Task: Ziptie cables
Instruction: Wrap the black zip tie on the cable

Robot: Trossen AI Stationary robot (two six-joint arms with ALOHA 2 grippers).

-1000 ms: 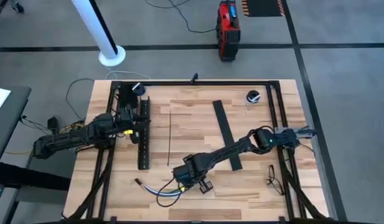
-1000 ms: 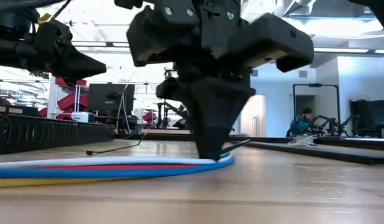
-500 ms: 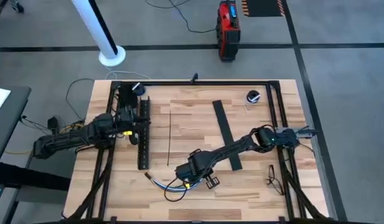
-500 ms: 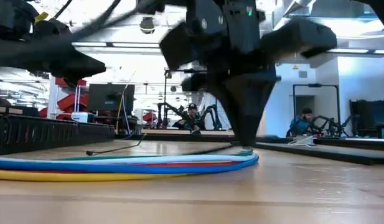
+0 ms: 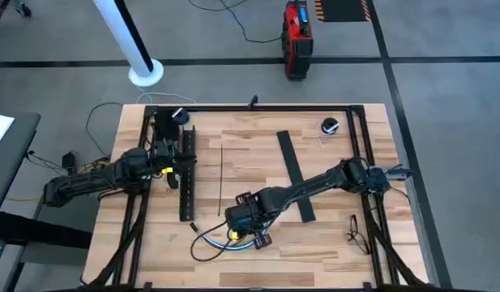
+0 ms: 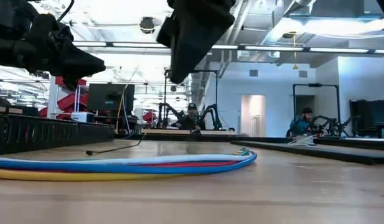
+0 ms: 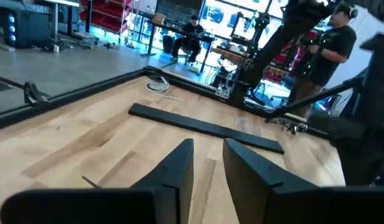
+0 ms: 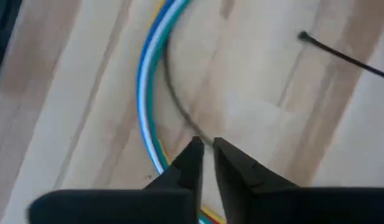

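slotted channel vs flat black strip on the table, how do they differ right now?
Look: the slotted channel has comb-like slots along its length; the flat strip is smooth.
Pose: the channel runs straight up the table in the high view; the strip lies at a slant.
Neighbours: the left gripper sits at the channel; the right arm crosses over the strip.
Both are long, black and lie flat on the wood.

bright, even light; motion blur at the right wrist

lit evenly from overhead strip lights in the low view, blown out to white glare near the ceiling. soft, faint shadows on the wooden table. heavily smeared in the right wrist view, cables streaked. near tabletop out of focus in the low view.
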